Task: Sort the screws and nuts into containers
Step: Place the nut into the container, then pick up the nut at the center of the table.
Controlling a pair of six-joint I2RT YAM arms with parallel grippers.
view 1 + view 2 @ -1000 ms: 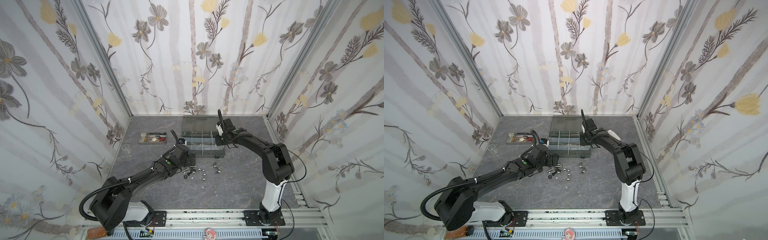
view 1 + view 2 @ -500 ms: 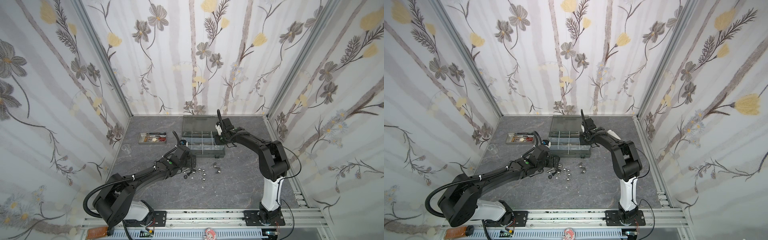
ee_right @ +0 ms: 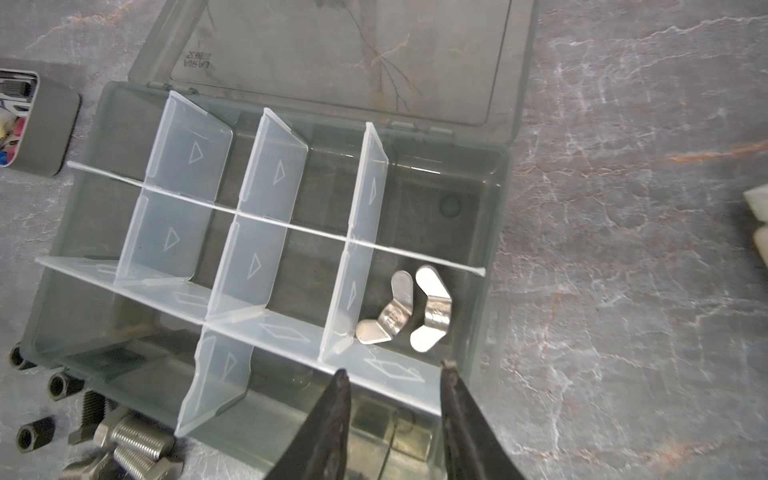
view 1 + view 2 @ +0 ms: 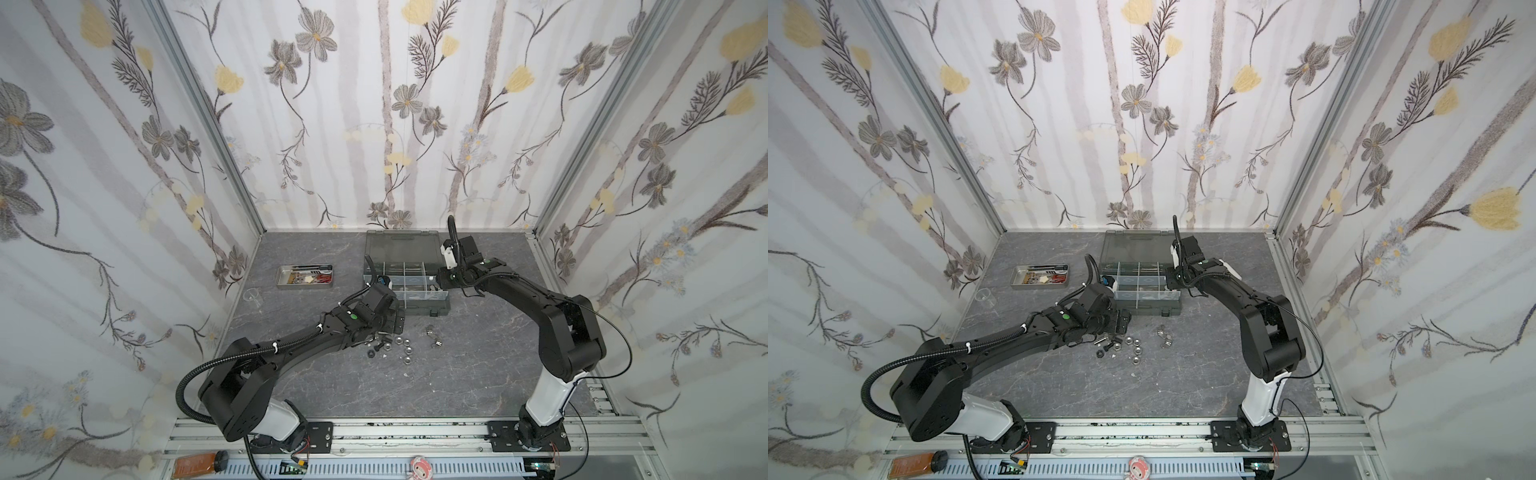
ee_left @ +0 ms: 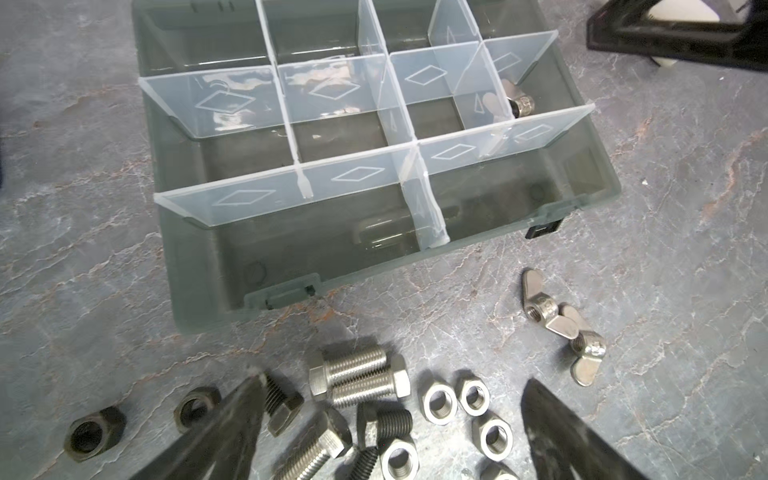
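Observation:
My left gripper (image 5: 393, 380) (image 4: 394, 325) hangs open low over a loose pile on the table, with nothing between its fingers. The pile holds silver hex screws (image 5: 357, 376), black screws (image 5: 386, 419), silver nuts (image 5: 440, 403) and black nuts (image 5: 97, 430). Two wing nuts (image 5: 561, 324) lie apart to one side. My right gripper (image 3: 395, 368) (image 4: 440, 282) is open and empty above the right end of the grey box of containers (image 3: 492, 232) (image 4: 419, 309). Two wing nuts (image 3: 411, 311) rest in the compartment just beyond its tips. The other compartments look bare.
The box's smoky lid (image 4: 401, 245) lies open flat behind it. A shallow steel tray (image 4: 305, 286) with small items sits at the back left, and a small clear cup (image 4: 251, 296) stands near the left wall. Patterned walls close in three sides.
The right gripper's jaws have parted over the box's right end. The left arm has moved to the right above the pile, its jaws still wide.

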